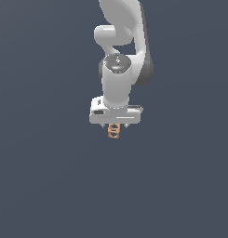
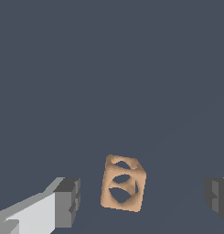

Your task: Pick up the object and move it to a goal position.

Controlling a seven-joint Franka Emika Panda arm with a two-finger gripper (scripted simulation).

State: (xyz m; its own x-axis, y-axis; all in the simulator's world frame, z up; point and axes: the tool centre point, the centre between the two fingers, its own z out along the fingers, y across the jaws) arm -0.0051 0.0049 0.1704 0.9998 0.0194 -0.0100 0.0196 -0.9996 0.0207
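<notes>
Gripper (image 2: 143,199): in the wrist view the two dark finger pads (image 2: 67,201) stand wide apart, one on each side of the frame, with nothing clamped. The jaws are spread; neither pad touches the piece.
Object (image 2: 123,183): a small orange-tan block with a holed, lattice-like surface, lying between the two pads but closer to the one on the white finger. Clear gaps show on both sides. It sits slightly tilted relative to the line joining the pads.
Exterior check: the object (image 1: 113,131) shows just below the white gripper (image 1: 115,124), far smaller than the hand body, with the arm (image 1: 120,56) rising straight above it.
Surface: a plain dark blue-grey ground (image 2: 109,68) fills the rest of both views. No goal marker is visible.
Step in hand: judged as the end of the approach, with the hand positioned over the piece and the grasp not yet made.
Height: whether the pads have reached the level of the block cannot be told with certainty.
Next move: likely a small sideways correction to centre the block, a descent if any remains, then closure of the jaws.
Caution: the off-centre, tilted block may be pushed or rotated by the nearer pad on closure.
</notes>
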